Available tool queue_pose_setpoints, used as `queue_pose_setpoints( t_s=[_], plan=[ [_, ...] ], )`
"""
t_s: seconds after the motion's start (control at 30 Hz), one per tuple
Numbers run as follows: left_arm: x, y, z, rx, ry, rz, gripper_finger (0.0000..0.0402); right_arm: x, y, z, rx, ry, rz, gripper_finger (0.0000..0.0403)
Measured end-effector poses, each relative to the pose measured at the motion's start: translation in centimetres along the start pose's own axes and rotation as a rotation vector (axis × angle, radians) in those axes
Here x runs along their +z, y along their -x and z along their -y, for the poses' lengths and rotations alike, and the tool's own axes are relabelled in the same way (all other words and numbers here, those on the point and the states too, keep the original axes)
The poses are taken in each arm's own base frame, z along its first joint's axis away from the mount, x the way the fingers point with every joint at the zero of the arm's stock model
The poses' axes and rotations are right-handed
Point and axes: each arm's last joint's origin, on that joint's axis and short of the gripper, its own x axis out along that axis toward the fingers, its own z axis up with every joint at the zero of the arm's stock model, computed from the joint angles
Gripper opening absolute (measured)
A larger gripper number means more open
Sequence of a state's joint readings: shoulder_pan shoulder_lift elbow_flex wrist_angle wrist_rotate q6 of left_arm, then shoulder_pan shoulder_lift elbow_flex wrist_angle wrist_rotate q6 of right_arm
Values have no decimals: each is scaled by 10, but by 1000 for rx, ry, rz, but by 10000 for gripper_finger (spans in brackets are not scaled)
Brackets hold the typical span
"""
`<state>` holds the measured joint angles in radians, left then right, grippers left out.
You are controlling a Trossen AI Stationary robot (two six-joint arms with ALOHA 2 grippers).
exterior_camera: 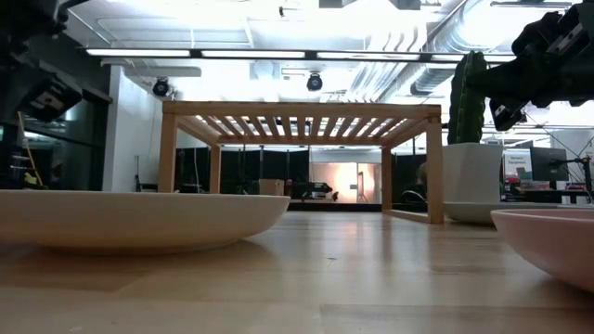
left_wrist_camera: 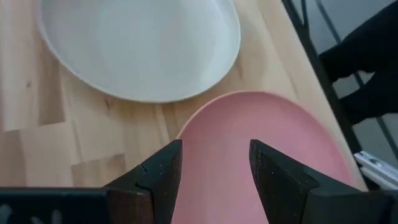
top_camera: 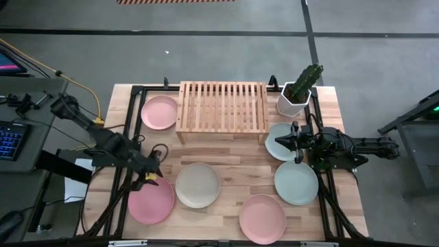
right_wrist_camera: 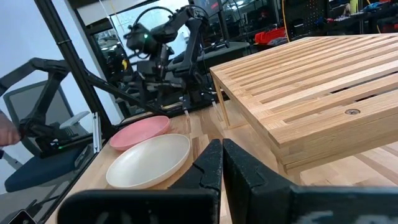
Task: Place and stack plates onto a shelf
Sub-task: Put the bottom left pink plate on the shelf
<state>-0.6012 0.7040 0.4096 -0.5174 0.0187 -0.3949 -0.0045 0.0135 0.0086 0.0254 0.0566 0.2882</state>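
The left gripper (left_wrist_camera: 214,171) hangs with fingers spread over the pink plate (top_camera: 151,200) at seven o'clock on the table, holding nothing. The cream plate (top_camera: 197,184) lies beside it. The right gripper (top_camera: 282,141), clenched empty, hovers at three o'clock over a mint plate (top_camera: 277,146). The shelf (top_camera: 222,107) stands bare at twelve.

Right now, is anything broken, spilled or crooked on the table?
Nothing stands out. The plates lie flat and whole on the table, like the cream plate and the pink plate under the open left gripper. The shelf stands straight and bare.
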Motion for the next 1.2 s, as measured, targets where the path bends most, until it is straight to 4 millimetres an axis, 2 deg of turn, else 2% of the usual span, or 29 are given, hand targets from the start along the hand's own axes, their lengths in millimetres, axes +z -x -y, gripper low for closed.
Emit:
queue_pose_setpoints(
  t_s=[0.13, 0.33, 0.63, 0.8, 0.97, 1.1, 1.2],
  plan=[
    [-1, -17, 4, 20, -23, -64, 175, 0, 0, 0, 0, 0, 0, 0],
    [-2, -37, 0, 159, -15, -110, 175, 0, 0, 0, 0, 0, 0, 0],
    [-10, -53, -1, 174, -124, -237, 175, 0, 0, 0, 0, 0, 0, 0],
    [-11, -60, -3, 206, -135, -259, 175, 0, 0, 0, 0, 0, 0, 0],
    [-15, -66, -3, 167, -134, -318, 173, 0, 0, 0, 0, 0, 0, 0],
    [-15, -68, -2, 162, -61, -330, 139, 0, 0, 0, 0, 0, 0, 0],
    [-15, -66, -2, 159, -6, -328, 74, 0, 0, 0, 0, 0, 0, 0]
  ],
)
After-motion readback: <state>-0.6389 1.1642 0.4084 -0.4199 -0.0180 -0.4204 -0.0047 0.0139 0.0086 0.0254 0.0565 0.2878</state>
